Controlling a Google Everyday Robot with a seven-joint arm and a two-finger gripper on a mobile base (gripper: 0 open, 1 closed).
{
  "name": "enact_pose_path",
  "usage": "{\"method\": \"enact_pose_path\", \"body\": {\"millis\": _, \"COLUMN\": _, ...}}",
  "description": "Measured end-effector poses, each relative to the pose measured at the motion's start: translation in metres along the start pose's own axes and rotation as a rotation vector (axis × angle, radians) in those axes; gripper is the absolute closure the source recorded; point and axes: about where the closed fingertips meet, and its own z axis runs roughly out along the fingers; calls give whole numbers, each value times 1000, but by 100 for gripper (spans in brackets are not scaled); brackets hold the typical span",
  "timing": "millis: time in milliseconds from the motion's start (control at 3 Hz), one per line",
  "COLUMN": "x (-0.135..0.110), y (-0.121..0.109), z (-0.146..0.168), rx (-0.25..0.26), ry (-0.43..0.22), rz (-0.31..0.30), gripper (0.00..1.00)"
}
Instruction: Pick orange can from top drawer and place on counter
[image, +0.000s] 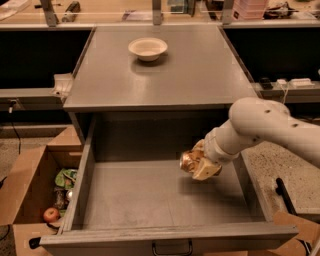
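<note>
The top drawer (100, 190) stands pulled open below the grey counter (200, 75). My gripper (200, 164) is inside the drawer at its right side, shut on the gold-orange can (189, 160), and holds it lifted off the drawer floor. The can's round end faces left. My white arm (260, 125) reaches in from the right.
A white bowl (147, 48) sits on the far middle of the counter. A brown cardboard box (30, 190) with a red apple (50, 214) and other items stands left of the drawer. A tan bench with metal posts (125, 12) runs behind the counter.
</note>
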Motion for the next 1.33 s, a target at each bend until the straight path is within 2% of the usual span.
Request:
{"method": "enact_pose_path", "body": {"millis": 333, "x": 1, "y": -18, "z": -60, "rx": 93, "ry": -105, "rz": -24, "gripper": 100}}
{"method": "enact_pose_path", "body": {"millis": 667, "x": -3, "y": -40, "z": -105, "rx": 161, "ry": -155, "rz": -58, "gripper": 100}}
{"method": "enact_pose_path", "body": {"millis": 1000, "x": -5, "y": -45, "z": -111, "rx": 176, "ry": -160, "rz": -65, "gripper": 100}}
{"method": "enact_pose_path", "body": {"millis": 1333, "x": -15, "y": -55, "z": -117, "rx": 182, "ry": -193, "rz": -34, "gripper": 100}}
